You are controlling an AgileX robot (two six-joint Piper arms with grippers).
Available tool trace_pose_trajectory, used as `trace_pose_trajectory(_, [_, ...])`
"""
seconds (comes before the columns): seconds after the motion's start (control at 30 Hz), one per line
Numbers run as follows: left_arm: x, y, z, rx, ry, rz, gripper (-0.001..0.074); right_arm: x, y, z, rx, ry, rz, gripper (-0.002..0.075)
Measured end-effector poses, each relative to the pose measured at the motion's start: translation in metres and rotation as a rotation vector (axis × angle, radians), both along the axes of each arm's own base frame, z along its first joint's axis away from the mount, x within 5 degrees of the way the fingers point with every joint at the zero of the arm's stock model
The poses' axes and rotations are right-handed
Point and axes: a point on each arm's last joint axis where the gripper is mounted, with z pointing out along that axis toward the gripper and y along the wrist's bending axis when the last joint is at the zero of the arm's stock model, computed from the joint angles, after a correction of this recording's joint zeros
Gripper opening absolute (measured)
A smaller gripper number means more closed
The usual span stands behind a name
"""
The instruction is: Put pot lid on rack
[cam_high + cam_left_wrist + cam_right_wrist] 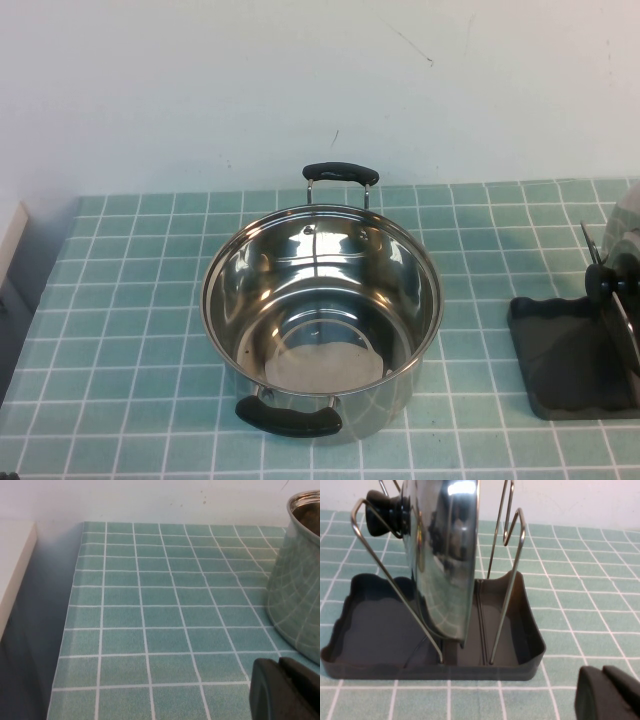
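The shiny steel pot lid (pixel 442 560) with a black knob (pixel 382 512) stands on edge between the wire bars (pixel 507 585) of the dark grey rack (pixel 370 655). In the high view the rack (pixel 565 365) sits at the right edge of the table, with the lid (pixel 625 230) partly cut off by the frame. My right gripper (pixel 606 692) is shut and empty, low over the table in front of the rack and apart from it. My left gripper (pixel 282 690) is shut and empty, beside the pot (pixel 297 595). Neither gripper shows in the high view.
A deep steel pot (pixel 322 300) with two black handles (pixel 288 418) stands open in the middle of the teal tiled table (pixel 120 330). A white wall runs behind it. The table's left edge (pixel 70 620) drops off near a white ledge (pixel 12 565).
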Motion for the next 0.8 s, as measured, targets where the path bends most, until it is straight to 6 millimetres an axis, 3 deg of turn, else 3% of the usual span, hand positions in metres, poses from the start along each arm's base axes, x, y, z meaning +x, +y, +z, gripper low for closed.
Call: trace_pose_trajectory(0.8, [0.0004,0.0030,0.0000,0.005,0.000,0.054,-0.0002,-0.0001,-0.0001,-0.0001,-0.001,0.002,0.000,-0.0003])
